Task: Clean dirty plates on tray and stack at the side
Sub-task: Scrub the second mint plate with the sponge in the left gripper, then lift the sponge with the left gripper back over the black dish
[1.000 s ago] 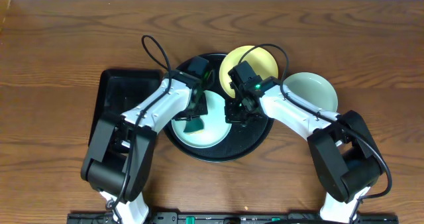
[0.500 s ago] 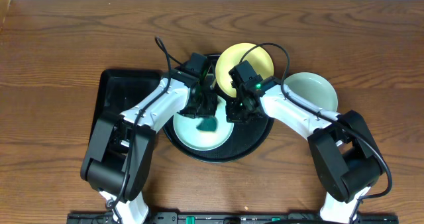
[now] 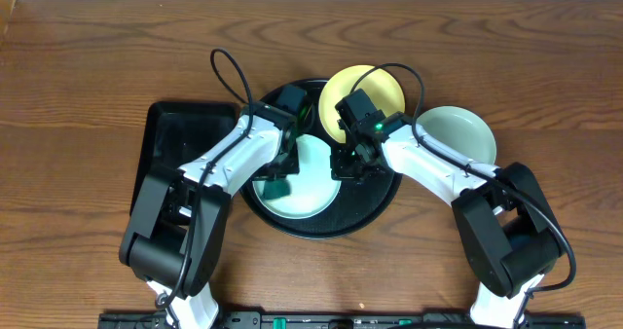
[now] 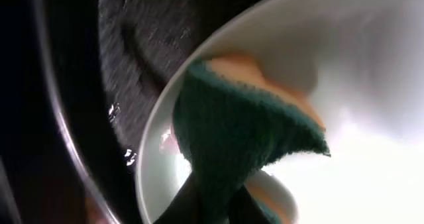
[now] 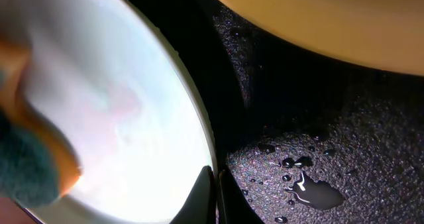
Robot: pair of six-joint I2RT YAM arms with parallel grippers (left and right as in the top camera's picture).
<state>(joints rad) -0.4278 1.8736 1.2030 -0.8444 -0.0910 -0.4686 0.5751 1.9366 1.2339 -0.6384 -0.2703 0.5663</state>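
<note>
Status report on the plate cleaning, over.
Left gripper shut on sponge, sponge in mint plate. Right gripper shut on mint plate rim. Close behind, yellow plate overlaps tray rim.

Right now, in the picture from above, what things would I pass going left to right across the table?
Black rectangular tray → mint plate on the round tray → yellow plate → second mint plate.

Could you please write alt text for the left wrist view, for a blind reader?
A dark green sponge with an orange backing, pinched by the left gripper, rests on a mint-green plate on the wet black tray.
</note>
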